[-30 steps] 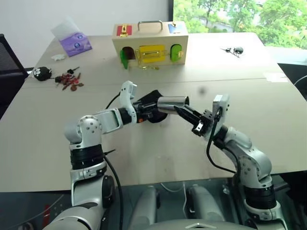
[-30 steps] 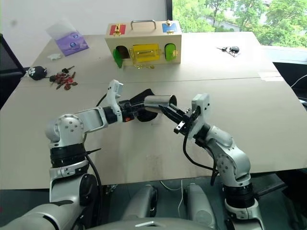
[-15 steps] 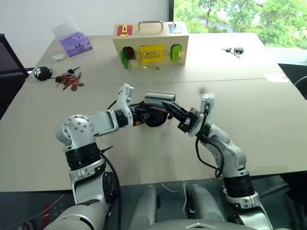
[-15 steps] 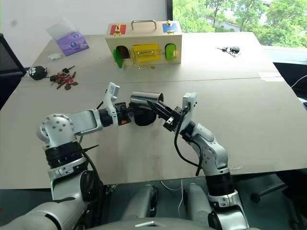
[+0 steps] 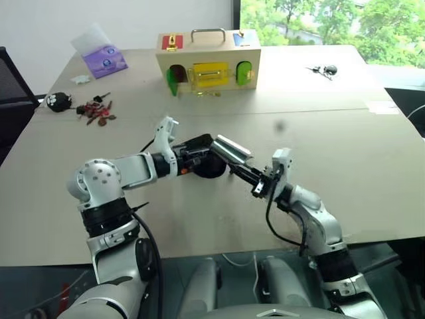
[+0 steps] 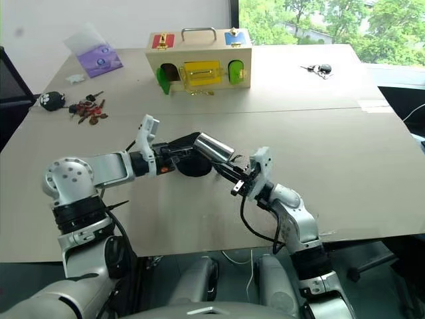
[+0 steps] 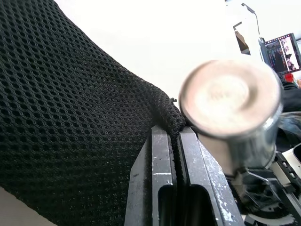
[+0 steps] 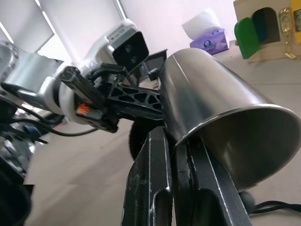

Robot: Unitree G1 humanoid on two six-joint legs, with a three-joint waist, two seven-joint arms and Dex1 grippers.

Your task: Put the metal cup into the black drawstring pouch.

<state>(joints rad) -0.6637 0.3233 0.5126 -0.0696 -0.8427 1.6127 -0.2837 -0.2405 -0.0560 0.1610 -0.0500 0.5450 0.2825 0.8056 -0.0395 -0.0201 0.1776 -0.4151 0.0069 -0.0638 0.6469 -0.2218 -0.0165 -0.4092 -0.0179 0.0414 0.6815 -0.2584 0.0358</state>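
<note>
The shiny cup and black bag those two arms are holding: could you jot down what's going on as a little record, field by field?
metal cup: held off the table, tilted, its base toward the pouch
right claw: shut on the cup's rim
black drawstring pouch: mesh fabric, held up beside the cup's base
left claw: shut on the pouch's edge
cup inside pouch: not yet
table: wooden latch box, tissue pack, keys

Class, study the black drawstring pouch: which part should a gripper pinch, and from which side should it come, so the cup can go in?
Pinch the mouth hem of the black drawstring pouch, approaching from the side away from the metal cup. The fabric is limp, so lifting one lip probably keeps it gaping. The left gripper already pinches that edge; the right gripper clamps the cup's rim, base leading.
</note>
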